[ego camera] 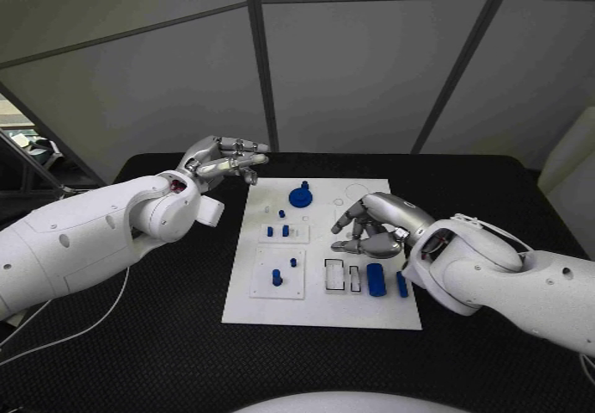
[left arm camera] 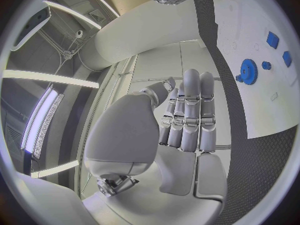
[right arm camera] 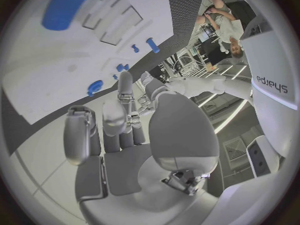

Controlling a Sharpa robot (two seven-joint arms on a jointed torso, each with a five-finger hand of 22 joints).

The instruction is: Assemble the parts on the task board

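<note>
The white task board [ego camera: 320, 301] lies in the middle of the table. A blue gear [ego camera: 300, 196] stands near its far edge, with small blue pegs [ego camera: 279, 231] below it and two on a square block [ego camera: 277, 277]. Two long blue parts [ego camera: 376, 280] lie at the board's right, beside two rectangular slots [ego camera: 334, 274]. My right hand [ego camera: 370, 227] hovers over the board's right side, fingers bent downward, holding nothing; its fingers [right arm camera: 125, 105] show bare. My left hand [ego camera: 224, 160] is raised off the board's far left corner, its fingers [left arm camera: 190, 110] straight and empty. The gear [left arm camera: 247, 71] shows past them.
Black table [ego camera: 162, 335] surrounds the board. Grey wall panels [ego camera: 347, 69] stand close behind the table's far edge. A white cable [ego camera: 75, 323] trails under my left arm.
</note>
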